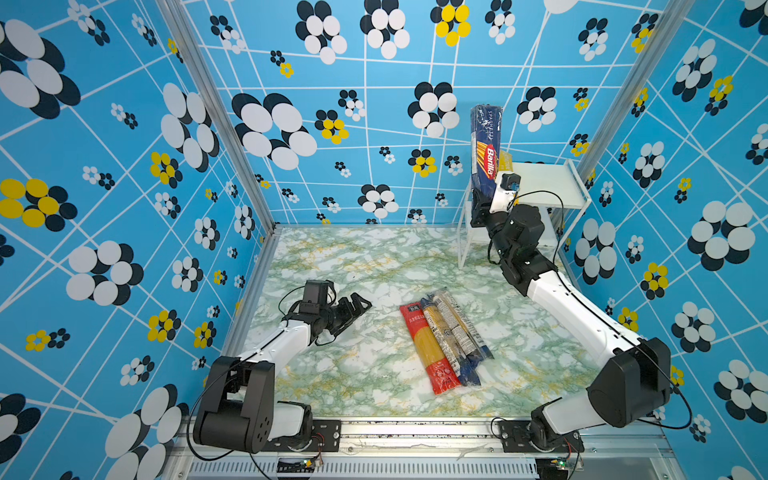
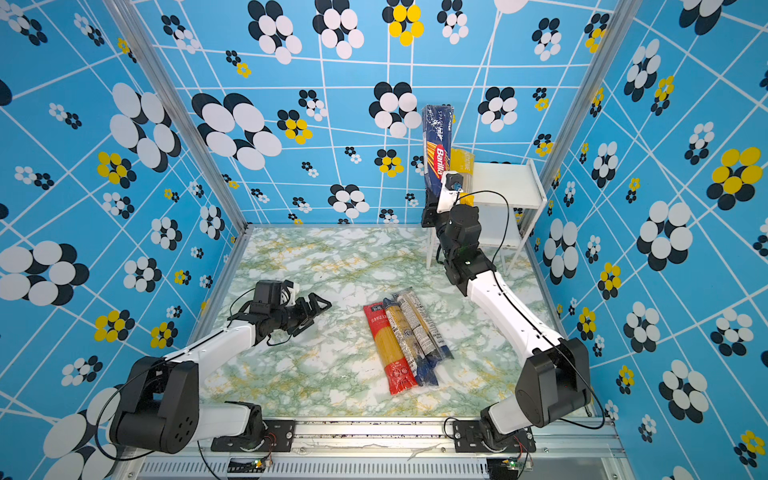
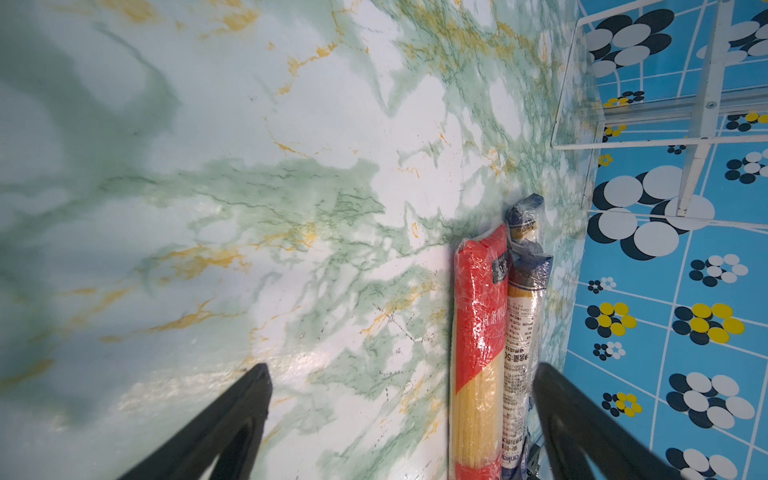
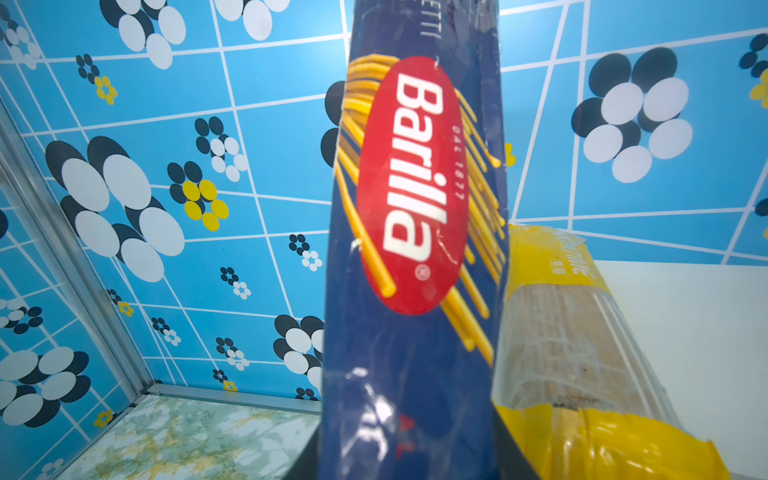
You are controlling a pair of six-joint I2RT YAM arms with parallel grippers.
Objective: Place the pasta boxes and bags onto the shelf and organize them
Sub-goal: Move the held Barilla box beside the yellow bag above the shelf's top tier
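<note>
Right claw (image 1: 482,203) is clamping Barilla pack (image 1: 485,141) upright; yellow pack (image 4: 557,332) is lying just beside claw on shelf (image 1: 552,183). Left claw (image 1: 354,316) is hovering wide open, holding nothing.

I'm getting bright, even overhead light in both top views, with only faint, soft shadows on the green-and-white marbled desk (image 1: 374,266). The white lines on the blue flower-patterned walls (image 1: 124,166) bow toward the frame edges. On the left wrist camera the desk smears out of focus well away from the left end effector (image 3: 403,368), with a pale sheen close beside it. On the right wrist camera the dark blue Barilla spaghetti pack (image 4: 415,353) shows white glare just past the right end effector (image 4: 407,457).
</note>
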